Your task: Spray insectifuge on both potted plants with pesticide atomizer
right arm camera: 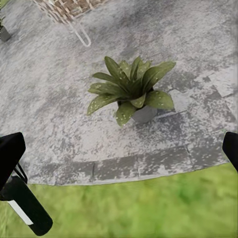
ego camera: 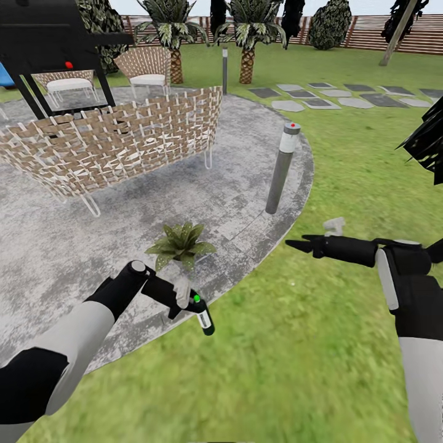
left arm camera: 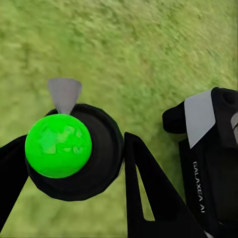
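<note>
Spraying step in hand: left gripper (ego camera: 184, 301) clamped on the pesticide atomizer (ego camera: 202, 317), held over grass just off the patio (ego camera: 61, 258) edge, beside a potted plant (ego camera: 180, 245) near that rim. Right gripper (ego camera: 298, 244) spread wide, holding nothing. Next, likely: nozzle aimed at the leaves. Readable: "GALAXEA AI" on the arm (left arm camera: 203, 163). Bollard lamp (ego camera: 281, 167) beyond, at the patio edge.
</note>
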